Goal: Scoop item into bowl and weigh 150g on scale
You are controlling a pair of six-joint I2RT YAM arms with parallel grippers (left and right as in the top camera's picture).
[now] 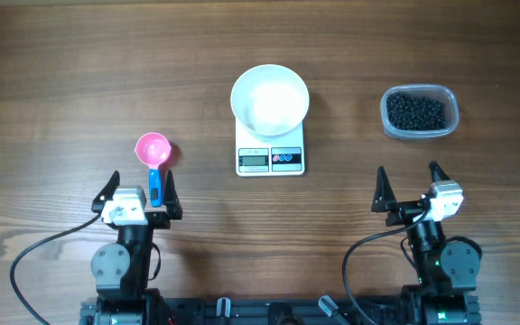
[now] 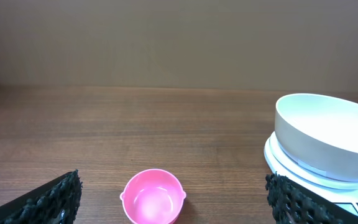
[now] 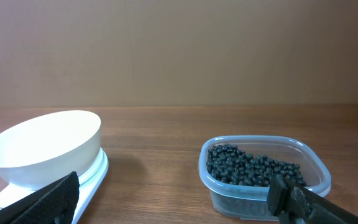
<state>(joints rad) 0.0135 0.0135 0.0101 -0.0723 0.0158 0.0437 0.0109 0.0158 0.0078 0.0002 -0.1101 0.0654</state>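
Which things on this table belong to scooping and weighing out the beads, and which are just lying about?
Belong to the job: black beads, clear tub, pink scoop, white bowl, scale under it.
Just lying about: nothing on the wooden table.

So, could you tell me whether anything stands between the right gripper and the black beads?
Nothing visible does. The right gripper, open, faces the beads in their clear tub across bare table; the bowl on the scale sits off to its left.
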